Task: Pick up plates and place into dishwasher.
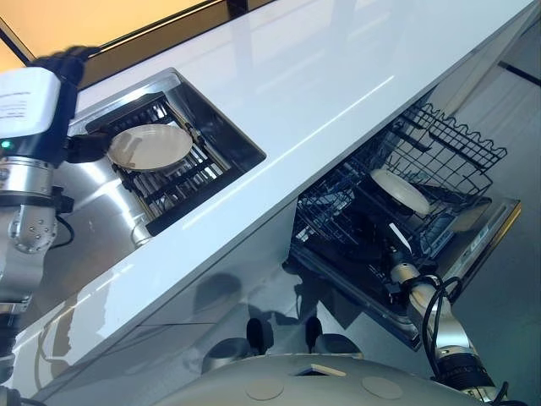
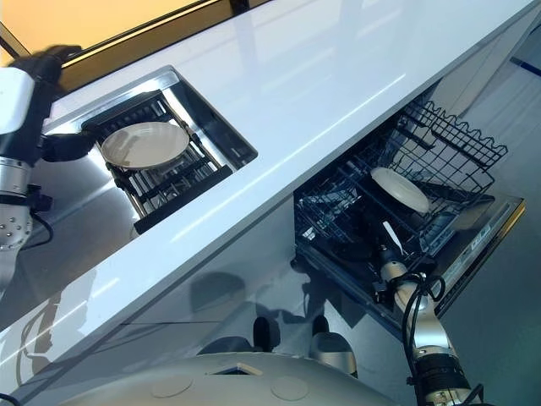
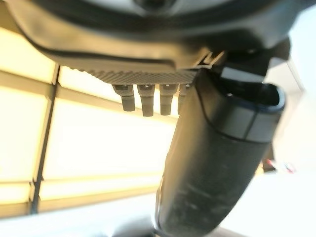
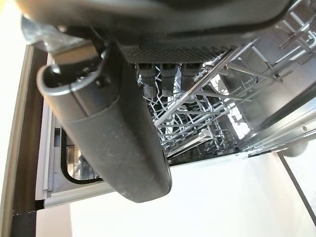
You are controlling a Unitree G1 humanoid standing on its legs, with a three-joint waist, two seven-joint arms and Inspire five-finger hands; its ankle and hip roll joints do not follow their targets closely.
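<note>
- Dark and raised, the left hand (image 1: 59, 61) sits at the far-left end of the white countertop (image 1: 321, 85), just beside the sink (image 1: 228, 127) set into it; its wrist view shows short finger stubs and a thick thumb with nothing between them, but I cannot tell whether the fingers are straight or curled.
- Inside the sink, 1 pale plate (image 1: 150, 146) lies flat on a black slatted rack (image 1: 182, 182), touching it, near the left hand but apart from it.
- Right of the sink, below the countertop's front edge, the dishwasher (image 1: 482, 245) stands open with its wire basket (image 1: 456, 148) pulled out.
- A 2nd plate (image 2: 400, 189) leans tilted among the basket's tines.
- The right hand (image 2: 385, 260) reaches toward the basket's near side; its wrist view shows its fingers relaxed and grasping nothing.
</note>
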